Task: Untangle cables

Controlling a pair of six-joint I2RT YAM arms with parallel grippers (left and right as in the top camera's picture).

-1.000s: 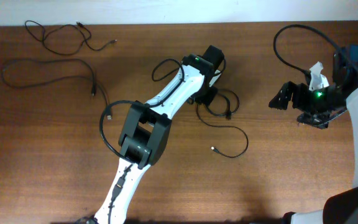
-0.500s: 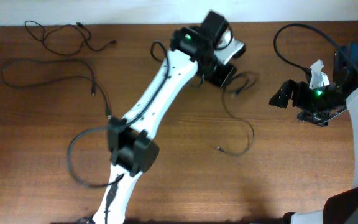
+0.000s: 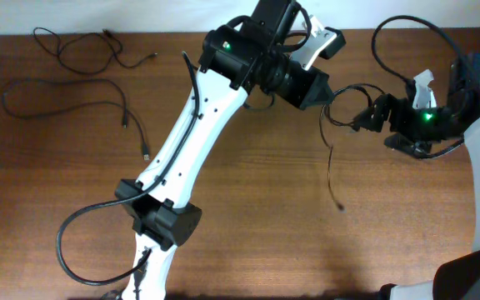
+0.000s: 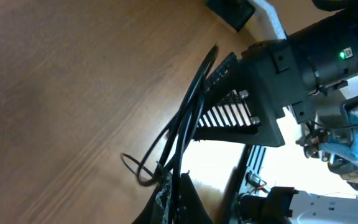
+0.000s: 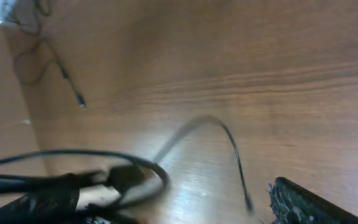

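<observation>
One table [image 3: 248, 233]: brown wood, filling my overhead view.
Plug end [image 3: 340, 207]: nearest me, small and dark, at the bottom of the held cable [image 3: 330, 158]; I cannot tell whether it touches the wood.
Cable path: thin black cord rising from that plug, then looping between the two grippers.
Right gripper [image 3: 367, 119]: released, fingers spread wide, just beside the loop; contact unclear.
Left gripper [image 3: 322, 90]: clenched on the held cable's upper part, slightly farther back.
Far left: two more cables lie well apart from the grippers, a nearer cable [image 3: 125, 117] in a long curve, a farther cable [image 3: 107, 35] looped by the table's back edge.
</observation>
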